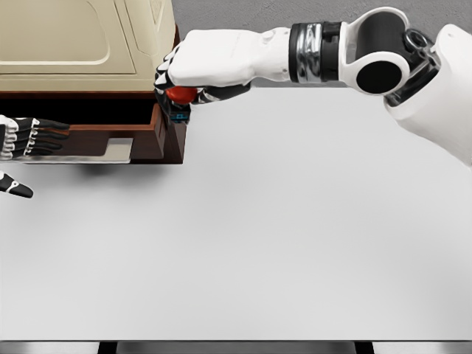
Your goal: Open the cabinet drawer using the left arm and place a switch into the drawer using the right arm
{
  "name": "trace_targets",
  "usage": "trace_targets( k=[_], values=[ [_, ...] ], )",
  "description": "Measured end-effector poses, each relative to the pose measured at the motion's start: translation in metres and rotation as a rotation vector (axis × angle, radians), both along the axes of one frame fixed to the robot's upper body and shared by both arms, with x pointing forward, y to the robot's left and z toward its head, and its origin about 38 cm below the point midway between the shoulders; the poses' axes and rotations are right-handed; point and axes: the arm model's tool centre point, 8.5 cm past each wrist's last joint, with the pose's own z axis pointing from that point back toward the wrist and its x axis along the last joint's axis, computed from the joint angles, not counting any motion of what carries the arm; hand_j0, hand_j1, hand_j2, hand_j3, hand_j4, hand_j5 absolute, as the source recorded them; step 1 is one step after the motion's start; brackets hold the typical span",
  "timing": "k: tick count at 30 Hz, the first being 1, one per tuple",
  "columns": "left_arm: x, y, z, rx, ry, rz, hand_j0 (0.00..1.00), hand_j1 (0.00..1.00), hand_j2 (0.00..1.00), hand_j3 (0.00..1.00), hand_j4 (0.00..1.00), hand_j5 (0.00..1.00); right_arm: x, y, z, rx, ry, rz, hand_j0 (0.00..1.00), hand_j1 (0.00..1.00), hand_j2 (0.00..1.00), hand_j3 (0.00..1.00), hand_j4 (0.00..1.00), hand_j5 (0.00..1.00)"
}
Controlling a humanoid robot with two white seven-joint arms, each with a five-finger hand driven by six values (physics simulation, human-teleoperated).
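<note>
A: How much room is there around the cabinet point(81, 37)?

B: It sits at the table's point(295, 236) far left corner; the white top spreads bare to the right and toward the near edge. The drawer point(110, 140) stands pulled out, its dark brown side wall at the front right corner.

A: And the switch point(179, 97)?

B: Red dome on a dark body with a blue bit below (small, partly hidden). The right hand point(195, 70) has its fingers curled round it, just above the drawer's right corner.

A: Left hand point(26, 140)?

B: At the left edge beside the drawer front, fingers stretched out, gripping nothing
</note>
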Motion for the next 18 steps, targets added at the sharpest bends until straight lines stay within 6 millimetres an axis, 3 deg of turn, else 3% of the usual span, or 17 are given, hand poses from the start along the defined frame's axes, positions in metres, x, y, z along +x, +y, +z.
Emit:
trace_targets(
  k=[18],
  values=[
    [-0.003, 0.006, 0.001, 0.005, 0.053, 0.039, 1.0, 1.0, 1.0, 1.0, 1.0, 1.0, 0.006, 0.046, 0.005, 0.032, 0.05, -0.013, 0.47, 0.47, 0.47, 0.47, 0.47, 0.47]
  ],
)
